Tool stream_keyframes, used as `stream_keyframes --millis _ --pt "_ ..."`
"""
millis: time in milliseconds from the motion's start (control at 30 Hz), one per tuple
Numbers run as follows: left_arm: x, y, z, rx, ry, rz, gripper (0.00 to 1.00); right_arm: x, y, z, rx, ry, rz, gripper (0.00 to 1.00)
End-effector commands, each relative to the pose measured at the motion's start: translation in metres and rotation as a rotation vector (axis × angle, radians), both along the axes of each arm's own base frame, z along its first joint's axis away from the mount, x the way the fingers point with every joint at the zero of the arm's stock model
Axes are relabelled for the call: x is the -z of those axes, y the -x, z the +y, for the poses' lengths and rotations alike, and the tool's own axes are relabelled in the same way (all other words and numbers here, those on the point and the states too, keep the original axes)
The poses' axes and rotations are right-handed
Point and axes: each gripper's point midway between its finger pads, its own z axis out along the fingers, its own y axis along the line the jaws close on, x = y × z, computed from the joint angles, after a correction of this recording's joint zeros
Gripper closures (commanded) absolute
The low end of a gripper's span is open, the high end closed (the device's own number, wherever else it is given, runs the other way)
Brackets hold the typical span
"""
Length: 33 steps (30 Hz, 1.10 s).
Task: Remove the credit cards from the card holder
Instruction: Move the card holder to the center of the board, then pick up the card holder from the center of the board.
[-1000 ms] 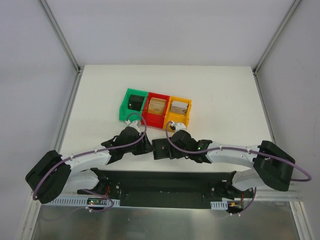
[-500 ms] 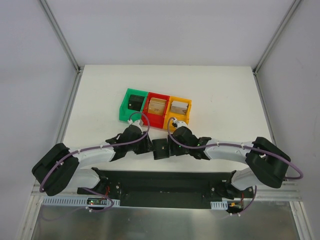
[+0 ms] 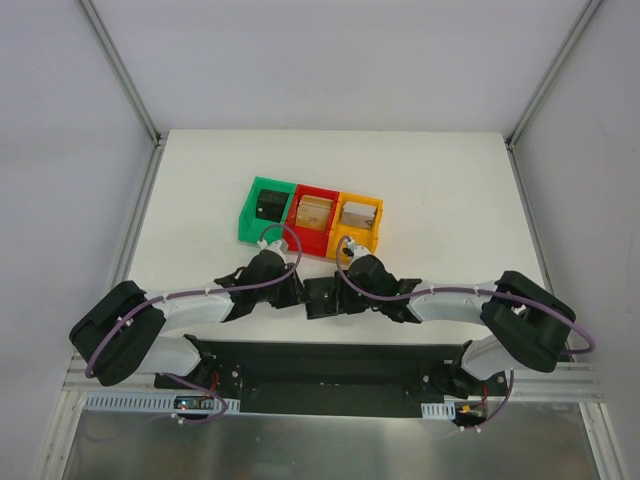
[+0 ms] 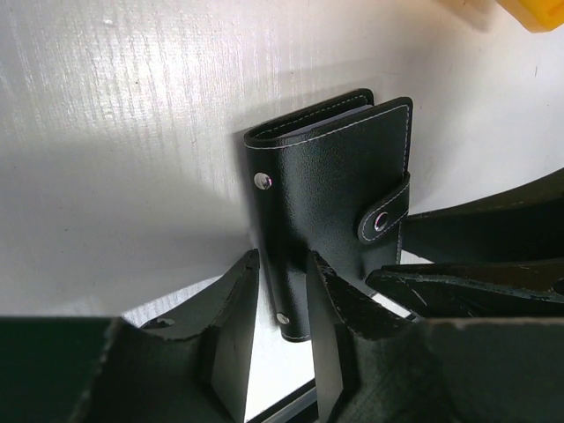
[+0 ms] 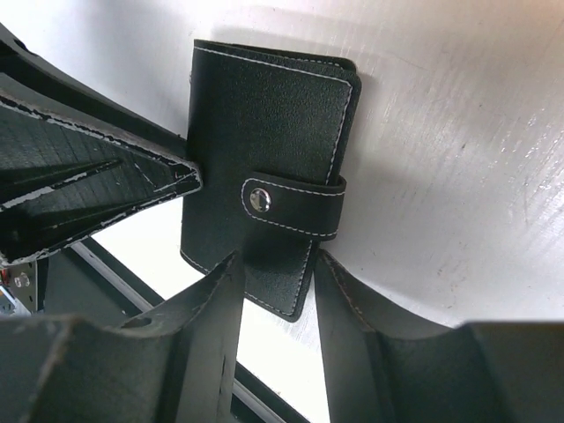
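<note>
A black leather card holder (image 3: pixel 320 297) with white stitching sits between my two grippers near the table's front edge. Its snap strap (image 5: pixel 291 204) is fastened. My left gripper (image 4: pixel 284 291) is closing on the holder's (image 4: pixel 326 203) spine corner, and the right arm's fingers (image 4: pixel 476 251) come in from the right of that view. My right gripper (image 5: pixel 278 282) is closing on the holder's (image 5: pixel 264 141) strap-side corner. In the top view the left gripper (image 3: pixel 290 288) and right gripper (image 3: pixel 345 288) flank the holder. No loose cards show.
Three joined bins stand behind the grippers: green (image 3: pixel 250 215), red (image 3: pixel 298 232) and yellow (image 3: pixel 352 240), each with items inside. The black base rail (image 3: pixel 320 365) runs just in front of the holder. White table (image 3: pixel 450 200) extends to the back and right.
Both grippers have closed further, so they now sit tighter against the card holder. The holder itself has barely shifted.
</note>
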Motion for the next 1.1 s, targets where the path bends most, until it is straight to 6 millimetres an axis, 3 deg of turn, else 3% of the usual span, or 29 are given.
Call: stream_keyframes --millis 0,267,500,633,700,767,900,1067 --pt "0.012 0.003 0.005 -0.009 -0.038 0.024 0.74 0.005 0.004 0.004 0.000 -0.029 0.029 0.61" --pt "0.018 0.005 0.007 -0.005 -0.058 0.036 0.90 0.005 0.004 0.003 0.001 -0.035 0.027 0.67" --pt "0.018 0.005 0.008 -0.004 -0.058 0.033 0.92 0.004 0.004 0.005 -0.002 -0.044 0.030 0.77" --pt "0.019 0.007 0.009 -0.007 -0.057 0.035 0.91 0.003 0.004 0.005 -0.006 -0.051 0.029 0.89" --pt "0.018 0.006 0.008 -0.004 -0.050 0.026 0.89 0.004 0.005 0.004 -0.003 -0.051 0.032 1.00" --pt "0.015 0.006 0.008 -0.005 -0.043 0.018 0.85 0.001 0.005 0.005 -0.005 -0.057 0.028 1.00" --pt "0.006 0.003 0.008 -0.003 -0.027 -0.017 0.64 -0.001 0.006 0.003 -0.016 -0.061 0.016 1.00" --pt "-0.008 0.002 0.008 -0.001 0.002 -0.060 0.47 -0.007 0.006 0.002 -0.017 -0.076 -0.002 1.00"
